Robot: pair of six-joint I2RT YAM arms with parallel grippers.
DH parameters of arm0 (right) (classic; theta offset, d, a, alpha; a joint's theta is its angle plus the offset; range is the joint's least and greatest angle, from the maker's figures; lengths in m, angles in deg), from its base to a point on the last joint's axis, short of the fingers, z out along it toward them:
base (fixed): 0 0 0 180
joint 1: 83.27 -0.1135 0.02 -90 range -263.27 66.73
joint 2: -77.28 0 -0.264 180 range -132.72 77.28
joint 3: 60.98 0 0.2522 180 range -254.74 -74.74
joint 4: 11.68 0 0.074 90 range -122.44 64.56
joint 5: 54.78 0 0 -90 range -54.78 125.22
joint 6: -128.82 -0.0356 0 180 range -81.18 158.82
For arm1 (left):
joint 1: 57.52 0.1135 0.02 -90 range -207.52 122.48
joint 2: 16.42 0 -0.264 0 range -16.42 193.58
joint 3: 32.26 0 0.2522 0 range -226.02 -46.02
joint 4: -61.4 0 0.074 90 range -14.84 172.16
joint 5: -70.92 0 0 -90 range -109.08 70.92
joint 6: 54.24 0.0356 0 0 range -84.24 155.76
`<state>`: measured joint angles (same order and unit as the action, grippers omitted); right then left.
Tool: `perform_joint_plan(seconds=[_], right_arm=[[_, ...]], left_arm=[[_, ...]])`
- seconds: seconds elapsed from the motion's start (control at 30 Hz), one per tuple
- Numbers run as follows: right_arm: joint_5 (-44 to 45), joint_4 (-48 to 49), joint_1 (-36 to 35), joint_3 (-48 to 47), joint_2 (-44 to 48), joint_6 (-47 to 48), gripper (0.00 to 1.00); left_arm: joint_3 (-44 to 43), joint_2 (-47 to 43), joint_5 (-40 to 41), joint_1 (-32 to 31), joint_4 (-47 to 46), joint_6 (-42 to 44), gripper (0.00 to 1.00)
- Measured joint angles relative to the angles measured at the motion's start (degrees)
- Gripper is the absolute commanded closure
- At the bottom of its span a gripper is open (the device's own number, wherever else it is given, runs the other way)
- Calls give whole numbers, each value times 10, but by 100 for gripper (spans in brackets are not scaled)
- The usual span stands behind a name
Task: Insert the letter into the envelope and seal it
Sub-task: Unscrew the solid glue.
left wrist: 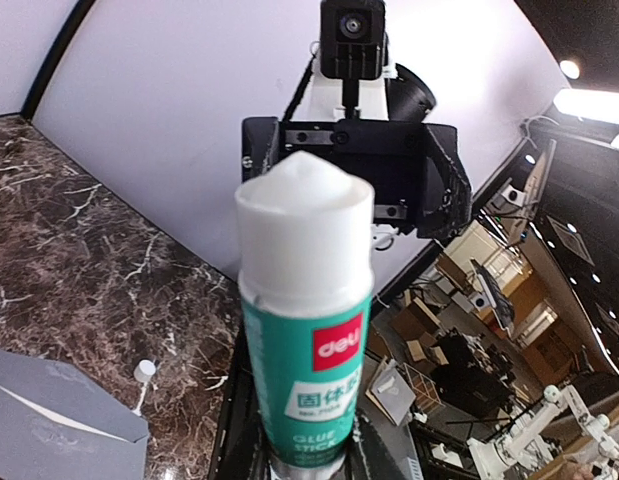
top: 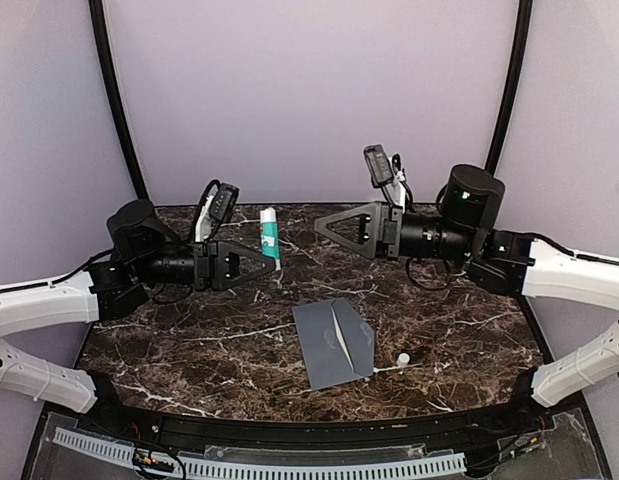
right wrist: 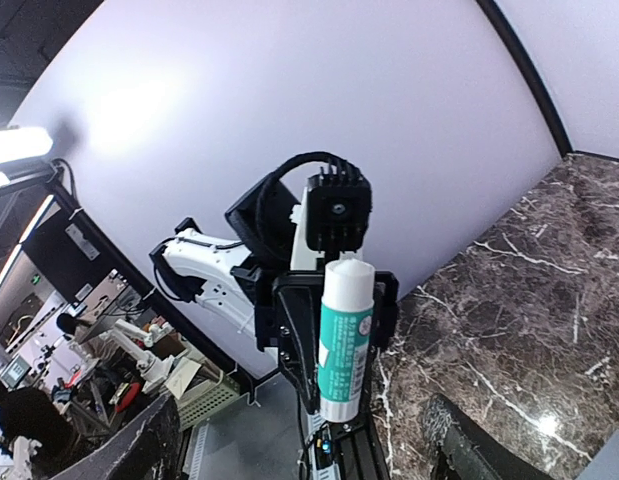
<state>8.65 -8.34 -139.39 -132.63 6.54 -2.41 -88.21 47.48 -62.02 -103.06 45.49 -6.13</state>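
Top external: envelope lies apart from my left gripper and right gripper
Grey, flap open; left clamps glue stick, right gapes

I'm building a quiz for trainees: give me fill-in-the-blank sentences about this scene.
The left gripper grips an upright ___ stick.
The right gripper, empty, has its jaws ___.
The envelope lying on the table is ___ in colour.
Missing words: glue; open; grey.
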Motion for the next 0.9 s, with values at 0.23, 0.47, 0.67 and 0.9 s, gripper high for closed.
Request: perform_joint_plan(seconds=[0.23,0.47,0.67,0.9], right_arm=[[-68,45,-21,-45,-60,2,26],[-97,57,-37,-68,-106,1,51],[-106,69,-44,-79,-122,-8,77],[-98,71,-45,-79,-126,-7,87]], left_arm=[[-22,25,-71,-12,-31,-3,100],[-28,43,-95,-28,-56,-9,100],[-28,51,-112,-31,-76,-15,100],[-28,50,-108,-32,-79,-14,100]])
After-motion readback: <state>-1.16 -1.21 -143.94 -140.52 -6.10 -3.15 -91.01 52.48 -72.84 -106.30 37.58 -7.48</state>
